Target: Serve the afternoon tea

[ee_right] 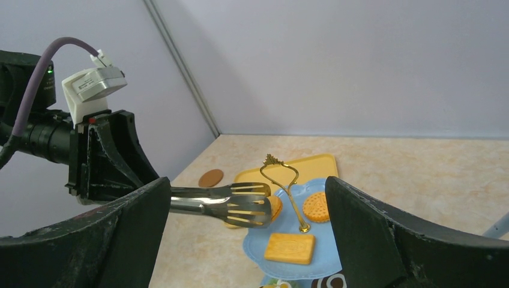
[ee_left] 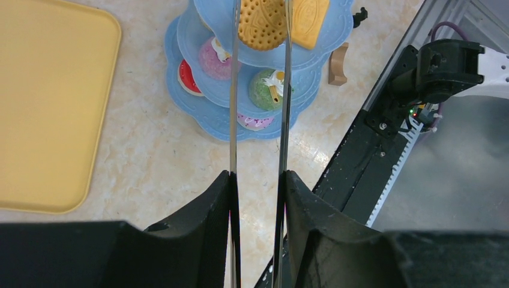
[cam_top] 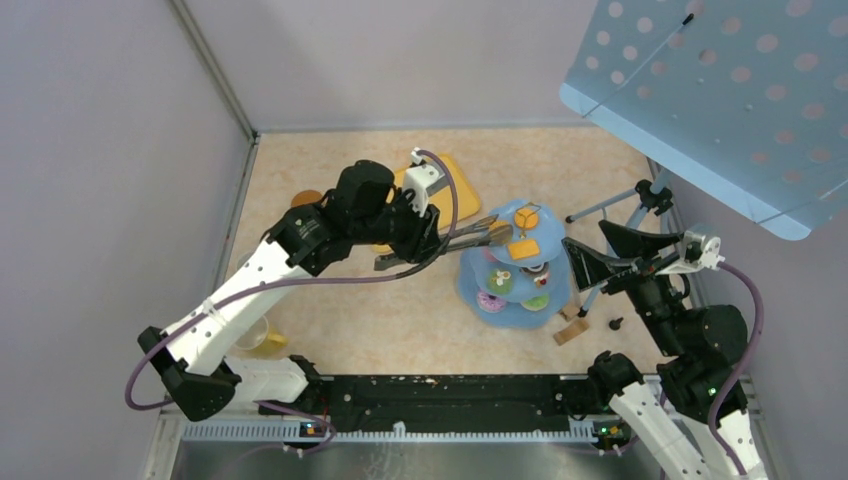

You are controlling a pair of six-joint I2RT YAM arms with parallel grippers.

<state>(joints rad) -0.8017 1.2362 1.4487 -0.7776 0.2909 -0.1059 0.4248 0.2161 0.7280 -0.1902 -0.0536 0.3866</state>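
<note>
Seen from above, two robot arms stand at the near edge of a pale stone-patterned counter (cam_top: 400, 330). The left arm stretches toward the middle, and the left claw (ee_left: 258, 180) is pinching a pair of long metal tongs (ee_left: 233, 108) by the handle end. The tongs point at a pale-blue three-tier stand (cam_top: 470, 285) right of centre on the counter.

In the left wrist view, the two tong blades run straight up to the top tier, with a round orange biscuit (ee_left: 261, 24) between their tips. It is not clear whether that biscuit rests on the tier or is lifted. A rectangular biscuit (ee_left: 309, 21) lies just beside it. The lower tiers hold a pink cupcake (ee_left: 213, 60), a green cake (ee_left: 267, 90) and a red cake (ee_left: 189, 78).

The right claw (cam_top: 587, 268) hangs just right of the stand, its fingers spread wide and holding nothing. Its camera shows the stand's gold loop handle (ee_right: 288, 186), another round biscuit (ee_right: 315, 207) beyond the handle, and a brown coaster (ee_right: 210, 177) on the counter near the far wall.

A flat yellow tray (ee_left: 48, 102) lies beyond the left arm, and a yellow mug (cam_top: 265, 340) sits near the left arm's base.
</note>
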